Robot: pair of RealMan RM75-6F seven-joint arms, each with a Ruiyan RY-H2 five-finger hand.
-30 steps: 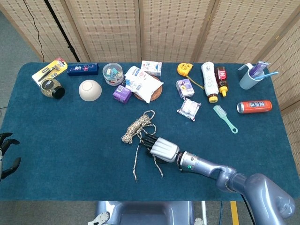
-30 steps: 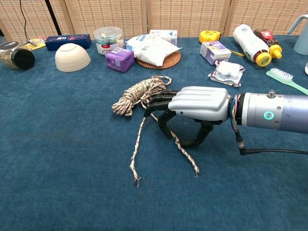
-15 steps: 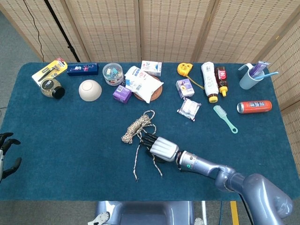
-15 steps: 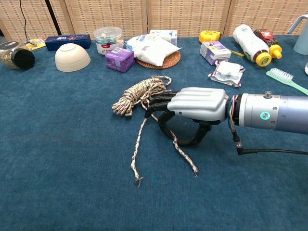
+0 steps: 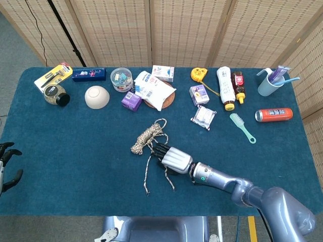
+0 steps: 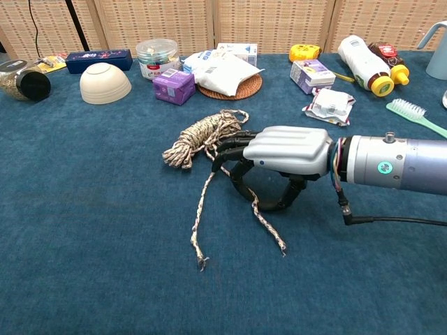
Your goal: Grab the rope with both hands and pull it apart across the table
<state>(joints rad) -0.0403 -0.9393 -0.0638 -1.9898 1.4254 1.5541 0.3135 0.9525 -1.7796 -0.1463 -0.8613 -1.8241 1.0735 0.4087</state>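
The coiled rope (image 6: 199, 135) lies mid-table, in front of the wicker coaster (image 6: 244, 86), two loose ends trailing toward the robot. The right hand (image 6: 269, 157) has its fingers over the loose ends, just beside the coil. The left hand (image 5: 7, 164), at the table's left edge, is open, holding nothing.

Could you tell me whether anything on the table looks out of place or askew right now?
Little stands out. The red can lies on its side near the table's right edge, and the white bottle and brown bottle also lie flat. The rope is a loose bundle with two ends trailing beside the right hand.
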